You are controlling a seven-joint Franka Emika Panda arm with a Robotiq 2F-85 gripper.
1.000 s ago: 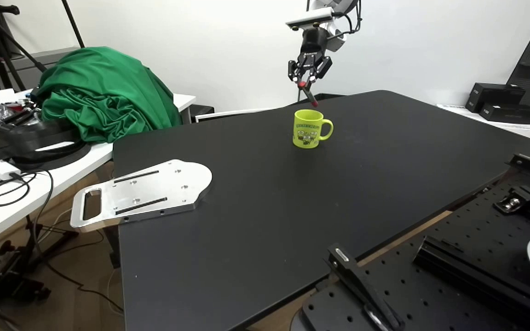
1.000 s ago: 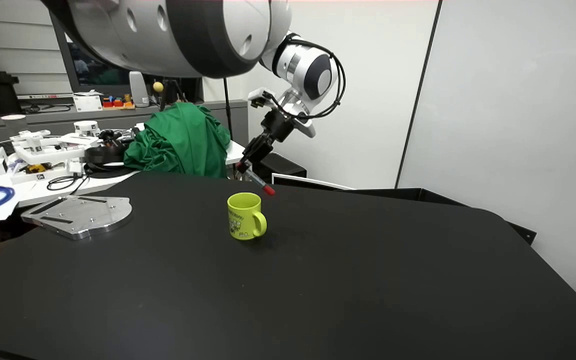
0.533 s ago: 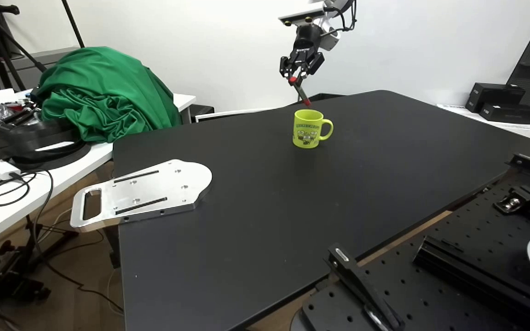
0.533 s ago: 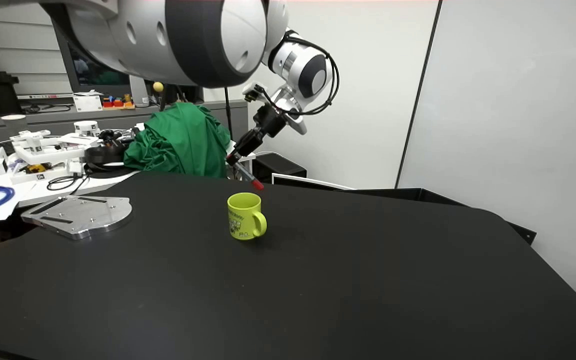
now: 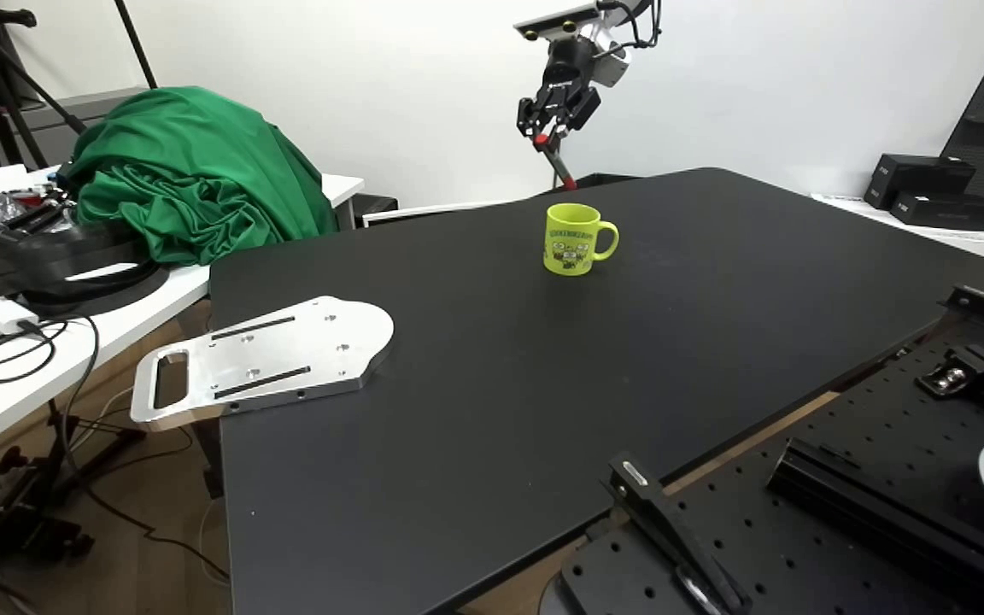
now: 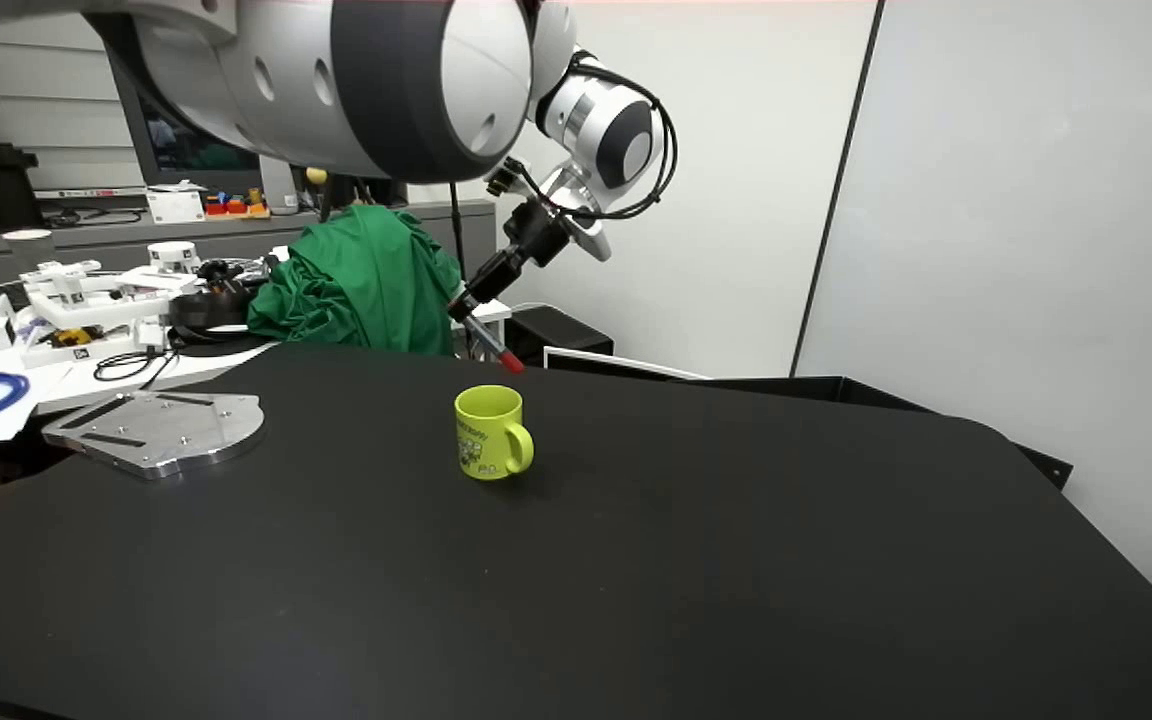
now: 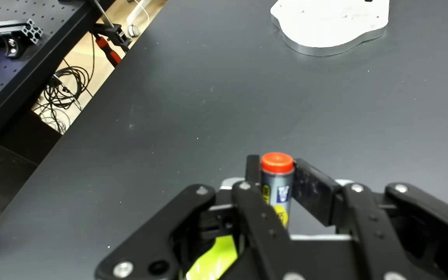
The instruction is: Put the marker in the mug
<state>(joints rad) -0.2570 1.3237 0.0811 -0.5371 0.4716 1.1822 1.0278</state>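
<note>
The yellow-green mug (image 5: 569, 246) stands upright on the dark table in both exterior views (image 6: 481, 443), its handle to the right. A piece of it shows through the gripper linkage in the wrist view (image 7: 216, 258). My gripper (image 5: 548, 137) is shut on the marker (image 5: 556, 162), also seen in the wrist view (image 7: 277, 182). The marker is grey with red ends and hangs tilted, its lower red end to the right (image 6: 493, 345). That end is apart from the mug and appears above its rim. I cannot tell whether it is directly over the opening.
A silver metal plate (image 5: 287, 342) lies at the table's edge, also in the wrist view (image 7: 333, 23). A green cloth heap (image 5: 193, 171) is on the white side table. A black perforated board (image 5: 868, 461) with rails borders the dark table (image 5: 475, 444).
My gripper and the marker have moved left and slightly up in both exterior views. The marker stays in the grip. The mug has not moved.
</note>
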